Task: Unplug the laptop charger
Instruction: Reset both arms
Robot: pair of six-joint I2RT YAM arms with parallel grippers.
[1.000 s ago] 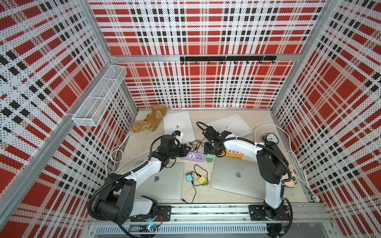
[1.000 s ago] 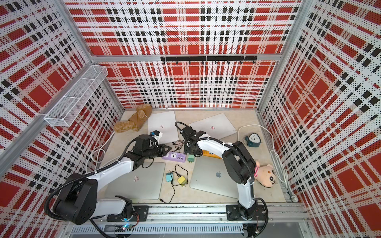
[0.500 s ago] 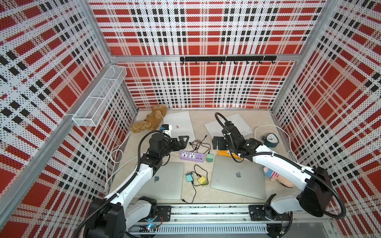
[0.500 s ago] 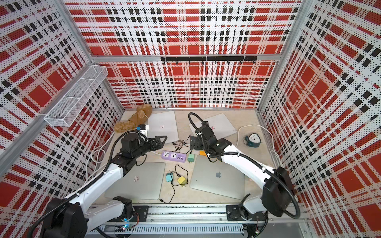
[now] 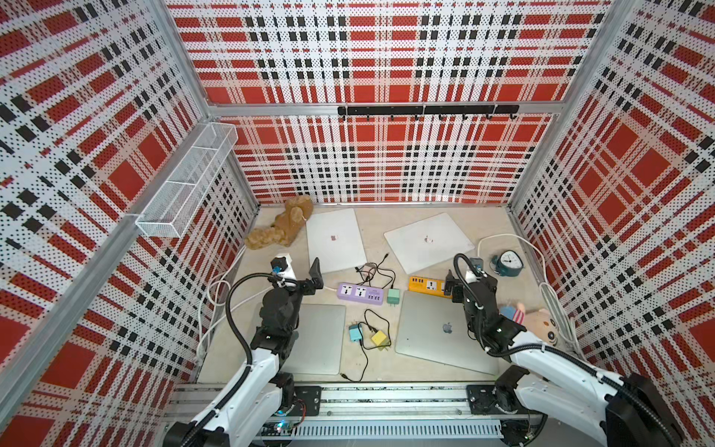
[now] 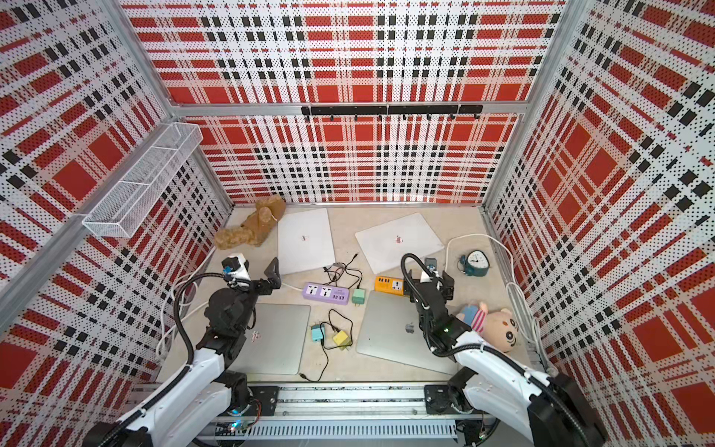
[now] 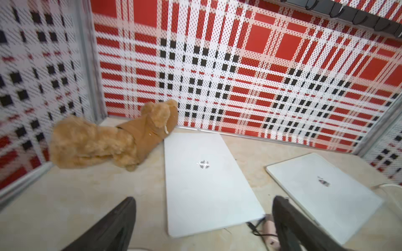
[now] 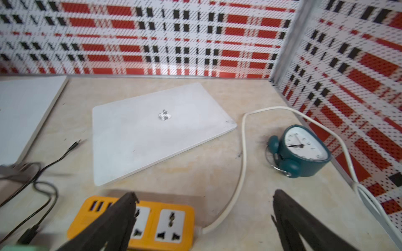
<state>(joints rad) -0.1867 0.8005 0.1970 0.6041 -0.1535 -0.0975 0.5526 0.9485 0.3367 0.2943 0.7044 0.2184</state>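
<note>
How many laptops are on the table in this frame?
4. Back-left white laptop, back-right white laptop, front-left grey laptop, front-right grey laptop. None seems hidden.

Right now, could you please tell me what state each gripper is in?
The left gripper is open, holding nothing.
The right gripper is open, holding nothing.

You see plaid perforated walls | beige floor | white wire basket at 10 o'clock | black hook rail at 12 o'clock
</note>
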